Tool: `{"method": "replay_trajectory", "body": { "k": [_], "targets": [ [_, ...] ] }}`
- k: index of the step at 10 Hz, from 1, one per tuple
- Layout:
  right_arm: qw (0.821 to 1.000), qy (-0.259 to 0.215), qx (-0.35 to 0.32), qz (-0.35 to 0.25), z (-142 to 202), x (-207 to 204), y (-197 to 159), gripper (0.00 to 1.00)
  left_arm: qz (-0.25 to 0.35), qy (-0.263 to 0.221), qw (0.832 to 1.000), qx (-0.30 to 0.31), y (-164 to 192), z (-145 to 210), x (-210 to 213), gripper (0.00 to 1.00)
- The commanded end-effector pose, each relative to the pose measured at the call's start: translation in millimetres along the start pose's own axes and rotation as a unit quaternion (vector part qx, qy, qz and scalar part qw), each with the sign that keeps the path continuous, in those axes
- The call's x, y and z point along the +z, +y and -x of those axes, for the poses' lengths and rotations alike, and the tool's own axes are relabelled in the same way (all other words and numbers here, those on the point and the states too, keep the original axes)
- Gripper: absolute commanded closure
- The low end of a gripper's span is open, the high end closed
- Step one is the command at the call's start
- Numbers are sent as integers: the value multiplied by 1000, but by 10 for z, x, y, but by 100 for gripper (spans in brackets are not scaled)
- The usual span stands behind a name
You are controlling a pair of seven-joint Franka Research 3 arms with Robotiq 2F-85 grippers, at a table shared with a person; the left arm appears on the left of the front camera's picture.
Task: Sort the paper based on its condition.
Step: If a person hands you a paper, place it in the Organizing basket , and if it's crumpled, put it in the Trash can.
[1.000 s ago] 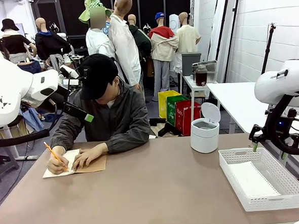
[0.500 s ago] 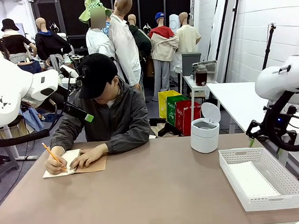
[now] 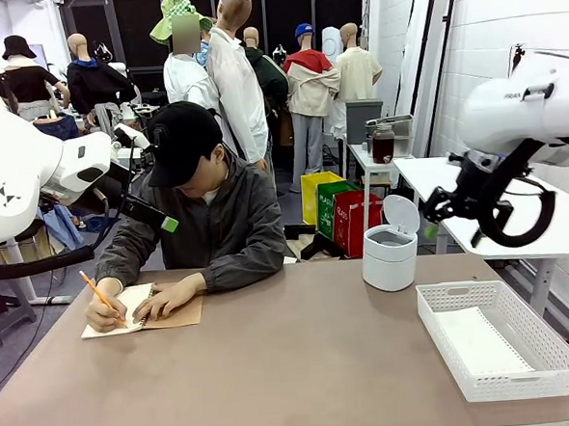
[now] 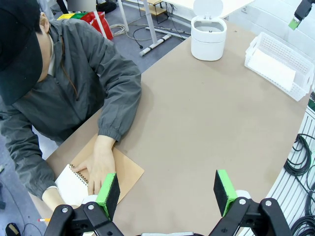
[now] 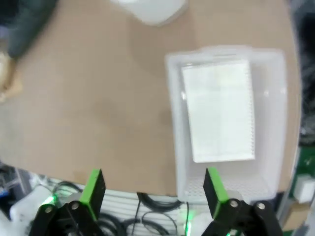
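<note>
Left end effector (image 4: pixel 166 191) and right end effector (image 5: pixel 153 187): both spread, holding nothing. Paper (image 3: pixel 481 341) lies in the white basket (image 3: pixel 522 385), on the right of the worktop (image 3: pixel 303 357).

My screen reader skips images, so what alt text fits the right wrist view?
A white rectangular plastic basket holding a plain white sheet of paper sits on a brown table, seen blurred from above. The right pincer hangs open, its green pads apart.

Brown table (image 3: pixel 304 366) carries notebook (image 3: pixel 180 314), white bin (image 3: pixel 389 260), white basket (image 3: pixel 517 384)
</note>
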State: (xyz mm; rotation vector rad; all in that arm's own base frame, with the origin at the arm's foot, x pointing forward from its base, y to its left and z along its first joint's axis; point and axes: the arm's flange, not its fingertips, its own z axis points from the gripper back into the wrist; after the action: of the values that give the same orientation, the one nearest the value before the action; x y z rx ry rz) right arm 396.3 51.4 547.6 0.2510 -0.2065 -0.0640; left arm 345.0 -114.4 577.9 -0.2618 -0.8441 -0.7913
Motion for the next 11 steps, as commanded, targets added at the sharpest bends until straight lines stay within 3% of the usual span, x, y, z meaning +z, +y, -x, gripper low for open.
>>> {"method": "replay_trajectory", "body": {
  "k": [1, 5, 8, 11],
  "targets": [
    [992, -9, 114, -47, 15, 3, 160, 0, 4, 2, 1000, 2, 11, 1, 9, 0],
    [930, -37, 356, -85, 219, 79, 422, 0, 4, 2, 1000, 2, 11, 1, 9, 0],
    [873, -71, 464, -128, 419, 179, 399, 0, 4, 2, 1000, 2, 11, 1, 9, 0],
    [840, -147, 504, -140, 628, 206, 356, 0, 4, 2, 1000, 2, 11, 1, 9, 0]
  ]
}}
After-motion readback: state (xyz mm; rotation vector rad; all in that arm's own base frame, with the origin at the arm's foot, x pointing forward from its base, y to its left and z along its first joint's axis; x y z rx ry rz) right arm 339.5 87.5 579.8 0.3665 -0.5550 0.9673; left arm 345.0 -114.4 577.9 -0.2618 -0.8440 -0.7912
